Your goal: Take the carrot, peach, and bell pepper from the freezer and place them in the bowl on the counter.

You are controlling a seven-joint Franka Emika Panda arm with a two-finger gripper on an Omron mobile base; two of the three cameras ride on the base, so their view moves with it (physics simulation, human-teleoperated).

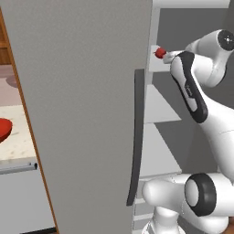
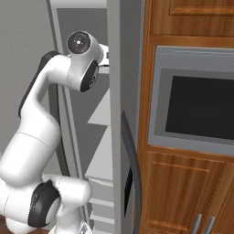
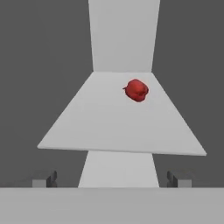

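The bell pepper, small, red and glossy, lies toward the back right of a white shelf inside the freezer. In the left base view the bell pepper shows on a high shelf just past the open grey door, with the arm's wrist close to its right. My gripper is open and holds nothing; it faces the shelf from in front, a little above it, well short of the pepper. The red bowl sits on the beige counter at far left. The carrot and the peach are out of view.
The open freezer door with its dark bar handle stands between the arm and the counter. More white shelves lie below. Brown wooden cabinets and a built-in oven flank the freezer's right side.
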